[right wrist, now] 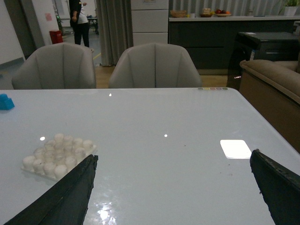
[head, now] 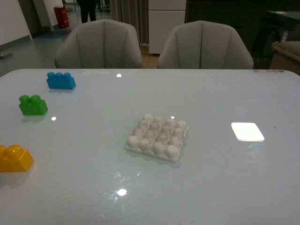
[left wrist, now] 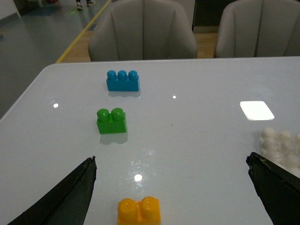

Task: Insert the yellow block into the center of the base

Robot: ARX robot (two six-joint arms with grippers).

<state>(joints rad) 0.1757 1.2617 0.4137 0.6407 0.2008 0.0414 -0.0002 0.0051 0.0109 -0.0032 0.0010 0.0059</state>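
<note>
While neither arm shows in the front view, each wrist camera looks out between its own two dark fingers, and both tools stand wide with nothing held. The left tool (left wrist: 171,161) hangs above the bench (head: 220,187). The yellow block (left wrist: 139,211) lies studs up just under it, inside the span of its fingers and touched by neither. That spread seems meant to let the fingers come down on either side of the block, so the step in hand is probably the approach to a grasp.

Ahead of the left tool sits the green two-stud brick (left wrist: 111,121), and beyond it the blue three-stud brick (left wrist: 122,80). Both are well apart from the yellow block, so a descent should not disturb them.

The base (head: 157,137) rests flat on the bench, away from the left tool on the side toward the right arm, and one left finger partly hides it. All its studs are bare, so the centre is free to take the block.

The right tool (right wrist: 174,154) hovers with the base ahead near one finger and the smooth white square (right wrist: 236,148) ahead near the other. It is perhaps placed there to steady the base during the press.
</note>
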